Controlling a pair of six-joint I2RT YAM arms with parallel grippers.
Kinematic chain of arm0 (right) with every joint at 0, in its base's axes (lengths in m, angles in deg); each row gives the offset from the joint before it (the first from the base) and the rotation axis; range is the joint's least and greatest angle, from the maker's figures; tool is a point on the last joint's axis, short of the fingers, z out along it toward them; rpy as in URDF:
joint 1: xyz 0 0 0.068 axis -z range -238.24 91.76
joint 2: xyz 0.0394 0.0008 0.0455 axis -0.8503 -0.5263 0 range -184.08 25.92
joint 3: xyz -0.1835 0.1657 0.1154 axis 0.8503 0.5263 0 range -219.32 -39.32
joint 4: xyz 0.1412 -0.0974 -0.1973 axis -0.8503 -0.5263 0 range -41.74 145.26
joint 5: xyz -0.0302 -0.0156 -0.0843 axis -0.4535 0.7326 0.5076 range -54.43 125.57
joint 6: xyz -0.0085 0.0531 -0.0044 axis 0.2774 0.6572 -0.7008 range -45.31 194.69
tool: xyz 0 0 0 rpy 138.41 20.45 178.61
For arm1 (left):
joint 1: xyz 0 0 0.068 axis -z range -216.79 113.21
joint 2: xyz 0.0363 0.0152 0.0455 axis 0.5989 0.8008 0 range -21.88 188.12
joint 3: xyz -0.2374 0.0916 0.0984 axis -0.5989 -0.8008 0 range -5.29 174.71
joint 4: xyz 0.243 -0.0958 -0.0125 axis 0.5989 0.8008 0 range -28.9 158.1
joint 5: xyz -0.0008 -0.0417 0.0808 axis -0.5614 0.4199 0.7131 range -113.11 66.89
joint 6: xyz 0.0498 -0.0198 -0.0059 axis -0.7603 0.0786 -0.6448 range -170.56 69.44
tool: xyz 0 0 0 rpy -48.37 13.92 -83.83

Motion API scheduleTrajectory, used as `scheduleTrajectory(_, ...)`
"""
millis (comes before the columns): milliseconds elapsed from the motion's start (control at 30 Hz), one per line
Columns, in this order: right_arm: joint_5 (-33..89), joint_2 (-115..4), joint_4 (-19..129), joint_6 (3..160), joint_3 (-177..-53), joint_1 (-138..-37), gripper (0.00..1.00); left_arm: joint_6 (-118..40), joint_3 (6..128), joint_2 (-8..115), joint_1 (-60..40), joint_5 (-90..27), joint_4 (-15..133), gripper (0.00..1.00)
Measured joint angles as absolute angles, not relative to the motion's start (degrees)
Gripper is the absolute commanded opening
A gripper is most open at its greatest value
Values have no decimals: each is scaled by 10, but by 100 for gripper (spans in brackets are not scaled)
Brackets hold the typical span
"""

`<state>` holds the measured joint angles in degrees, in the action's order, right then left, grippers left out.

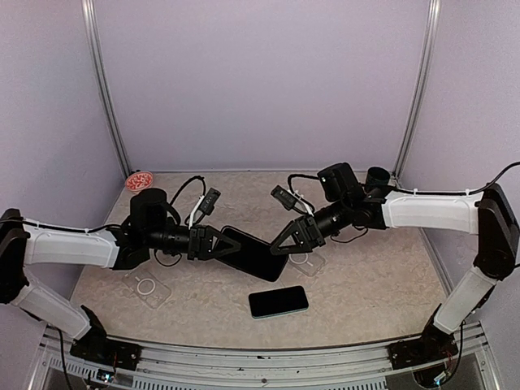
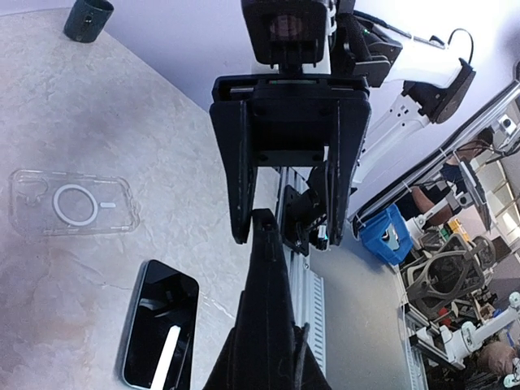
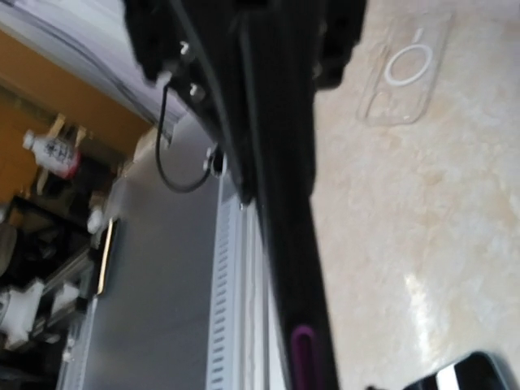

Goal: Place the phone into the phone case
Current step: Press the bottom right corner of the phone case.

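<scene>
A thin black phone-sized slab [image 1: 256, 256] hangs above the table between the two arms; I cannot tell whether it is a phone or a case. My left gripper [image 1: 231, 246] is shut on its left end. My right gripper [image 1: 286, 244] is open, its fingers [image 2: 240, 162] spread astride the slab's far tip [image 2: 265, 223], which sits close to one finger. Edge-on, the slab [image 3: 284, 244] shows a purple oblong button. A phone [image 1: 279, 301] with a dark screen and pale teal rim lies flat near the front. Two clear cases lie on the table, one left [image 1: 148, 287], one under the right gripper [image 1: 313, 262].
A dark cup [image 1: 378, 176] stands at the back right and a small red item [image 1: 140, 179] at the back left corner. Cables trail behind both wrists. A metal rail runs along the table's near edge [image 1: 260, 353].
</scene>
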<state>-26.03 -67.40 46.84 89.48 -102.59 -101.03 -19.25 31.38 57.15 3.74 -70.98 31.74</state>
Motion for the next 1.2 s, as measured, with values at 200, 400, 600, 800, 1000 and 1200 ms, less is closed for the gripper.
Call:
scheduleTrajectory(200, -234, -635, 499, 953, -1032, -1002, 59, -142, 308, 571, 31, -705, 252, 0)
scheduleTrajectory(400, -214, -570, 593, 1017, -980, -976, 61, -97, 306, 559, 24, -690, 206, 0)
scheduleTrajectory(600, -176, -538, 683, 1073, -911, -963, 60, -49, 290, 547, 22, -680, 140, 0)
scheduleTrajectory(800, -169, -542, 753, 1128, -889, -963, 53, -9, 275, 550, 22, -679, 83, 0)
scheduleTrajectory(1000, -176, -557, 823, 1179, -885, -963, 43, 3, 274, 552, 23, -677, 61, 0)
scheduleTrajectory(1200, -189, -570, 857, 1205, -883, -963, 40, 3, 272, 555, 23, -668, 62, 0)
